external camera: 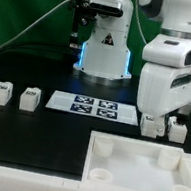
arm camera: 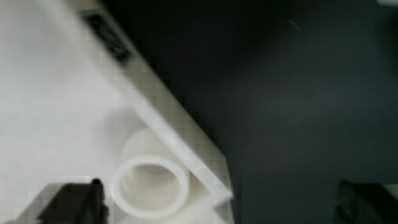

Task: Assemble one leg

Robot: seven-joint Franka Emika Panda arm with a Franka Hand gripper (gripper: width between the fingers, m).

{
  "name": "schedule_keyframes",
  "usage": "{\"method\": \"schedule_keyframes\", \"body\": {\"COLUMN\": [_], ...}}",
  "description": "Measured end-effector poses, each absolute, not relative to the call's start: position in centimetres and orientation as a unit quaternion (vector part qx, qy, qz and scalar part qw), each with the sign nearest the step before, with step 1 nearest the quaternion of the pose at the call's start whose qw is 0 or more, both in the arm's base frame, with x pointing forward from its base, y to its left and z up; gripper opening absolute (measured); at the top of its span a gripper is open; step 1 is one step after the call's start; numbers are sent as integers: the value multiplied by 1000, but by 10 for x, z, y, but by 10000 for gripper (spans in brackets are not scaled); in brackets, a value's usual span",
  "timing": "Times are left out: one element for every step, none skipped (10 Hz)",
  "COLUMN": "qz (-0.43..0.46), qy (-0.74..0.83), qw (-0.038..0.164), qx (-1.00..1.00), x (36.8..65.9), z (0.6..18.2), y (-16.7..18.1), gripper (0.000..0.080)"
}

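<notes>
In the exterior view, four stubby white blocks stand on the black table [external camera: 36, 134], all beyond the far rim of the tray [external camera: 140, 145]. Each has a dark square tag on its face, too small to read. The first leg [external camera: 0, 92] and second leg [external camera: 28, 97] stand side by side, well off toward the exterior view's left. The third leg [external camera: 154, 124] and fourth leg [external camera: 177, 129] stand just past the tray's far rim, toward the exterior view's right. The gripper [external camera: 167, 118] hangs in front of these two, and I cannot tell whether it touches them. The tray is a large white square with a raised rim and a round socket [external camera: 100, 171] at its near corner.

In the wrist view, the gripper [arm camera: 217, 202] has its jaws wide apart. One of its dark fingertips [arm camera: 71, 203] is over the tray [arm camera: 54, 120], beside a round socket [arm camera: 151, 185], and the other is over the bare table [arm camera: 285, 100]. Only that socket, the tray's floor and rim, and the table show between them.
</notes>
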State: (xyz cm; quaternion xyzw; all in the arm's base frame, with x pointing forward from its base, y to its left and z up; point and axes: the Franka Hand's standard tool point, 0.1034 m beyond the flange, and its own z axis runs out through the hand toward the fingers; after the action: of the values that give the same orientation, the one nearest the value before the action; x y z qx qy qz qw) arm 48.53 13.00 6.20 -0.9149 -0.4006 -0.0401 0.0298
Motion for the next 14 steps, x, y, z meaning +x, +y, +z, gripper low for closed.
{"method": "schedule_keyframes", "body": {"qz": [-48, -46, -44, -41, -34, -26, -15, -12, -16, -14, -4, 0, 26, 74], "qy": [-385, -324, -298, -237, -181, -104, -30, 5, 44, 26, 24, 25, 31, 28], "qw": [33, 39, 41, 48, 52, 58, 61, 62, 67, 66, 65, 64, 62, 53], "qx": [-921, -944, -952, -969, -982, -993, -998, -998, -997, -997, -998, -998, -997, -995], "x": [485, 485, 485, 484, 477, 470, 463, 459, 457, 457, 457, 455, 449, 437], "z": [62, 61, 61, 60, 59, 59, 59, 55, 51, 51, 51, 51, 48, 46], "y": [125, 125, 127, 129, 137, 149, 161, 167, 170, 169, 168, 169, 169, 169], "gripper": [649, 649, 649, 649, 649, 649, 649, 649, 649, 649, 649, 649, 649, 649]}}
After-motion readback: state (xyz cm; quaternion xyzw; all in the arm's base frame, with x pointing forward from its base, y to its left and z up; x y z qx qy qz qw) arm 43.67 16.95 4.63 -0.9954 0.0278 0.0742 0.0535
